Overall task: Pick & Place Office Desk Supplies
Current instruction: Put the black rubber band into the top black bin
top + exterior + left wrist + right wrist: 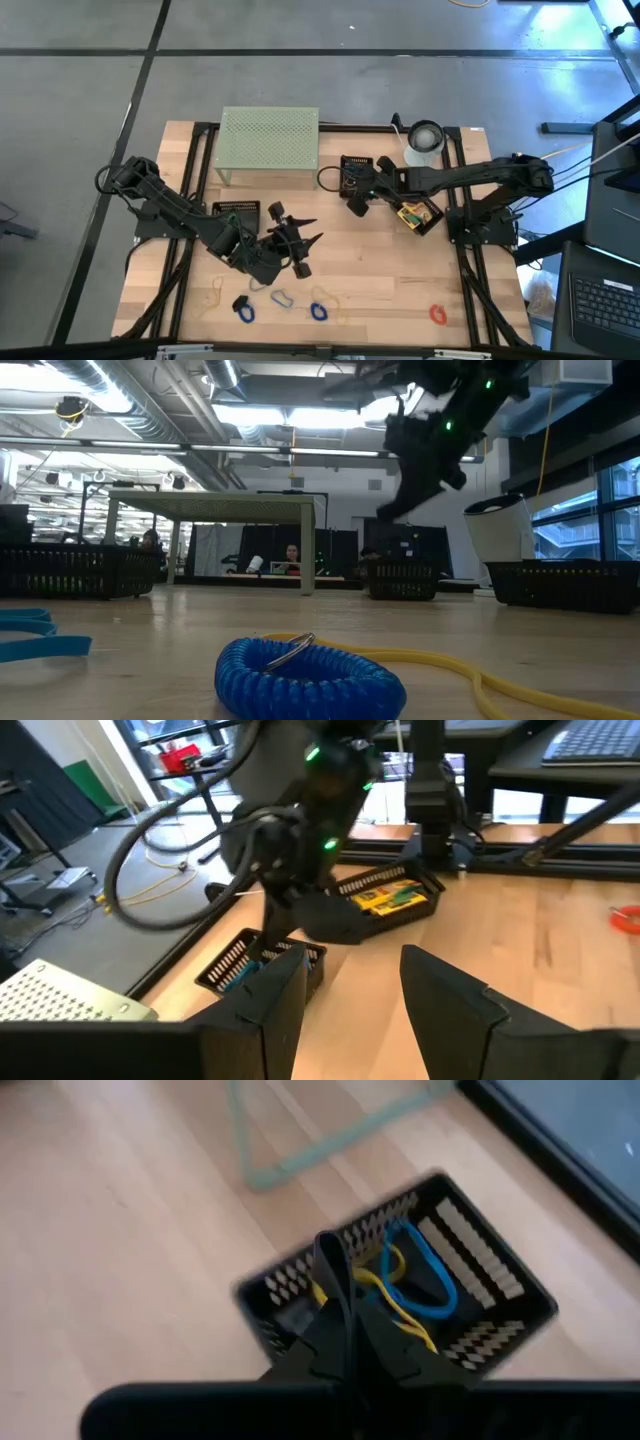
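My left gripper [305, 238] [350, 982] is open and hovers over the middle of the table, holding nothing. My right gripper [356, 203] [333, 1255] is shut and hangs above a small black basket [355, 172] [400, 1285] that holds blue and yellow loops [420, 1285]. A yellow crayon box [412, 213] [385, 898] lies in a second black basket to its right. Near the table's near edge lie two blue loop clips [243, 311] [318, 311], a grey one [283, 298], a red one [437, 314] and yellow bands [215, 292]. The low view shows a blue coiled clip [310, 678] up close.
A pale-green mesh stand [268, 140] stands at the far edge, with a white black-rimmed cylinder to its right. A third black basket [237, 212] sits beside my left arm. Bare wood lies between the clips and the baskets.
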